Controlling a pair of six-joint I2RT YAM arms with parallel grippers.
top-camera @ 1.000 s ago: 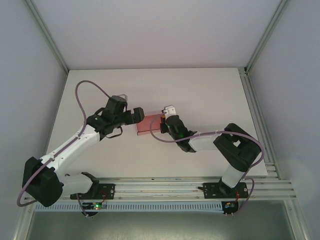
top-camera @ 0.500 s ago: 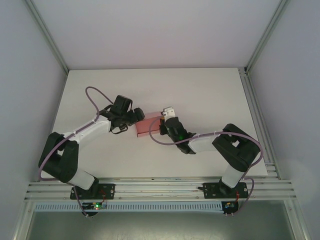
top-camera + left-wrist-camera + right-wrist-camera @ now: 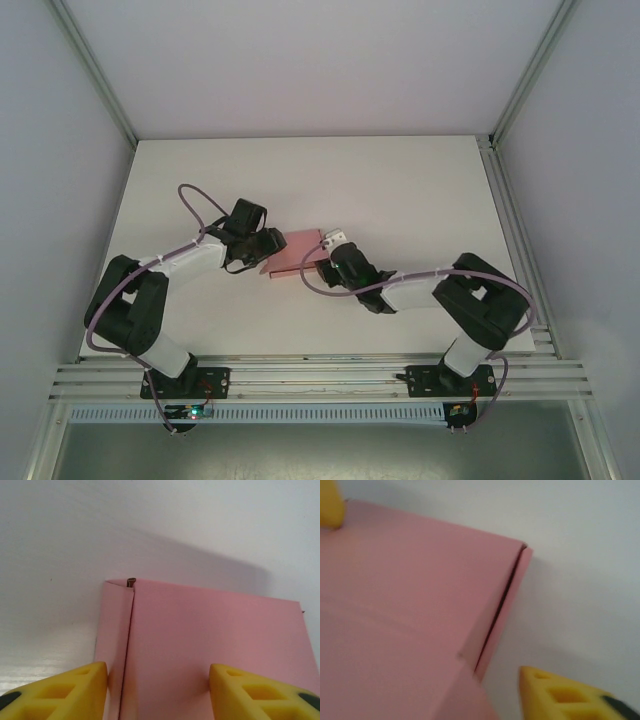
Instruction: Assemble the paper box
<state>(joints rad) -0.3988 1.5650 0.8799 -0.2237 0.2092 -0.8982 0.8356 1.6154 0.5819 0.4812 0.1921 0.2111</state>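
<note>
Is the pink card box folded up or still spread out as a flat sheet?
Folded: the pink card box shows a creased side panel, and one edge flap stands slightly ajar, not fully closed.

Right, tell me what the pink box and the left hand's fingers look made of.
Paper box: thin pink card, matte, apparently; sharp fold creases and a thin raw edge at the flap. Left hand fingers: yellow moulded plastic by the look, smooth, with recessed pockets; possibly rubbery, can't tell.

Matt card paper box (image 3: 215,640), smooth table (image 3: 150,520)
</note>
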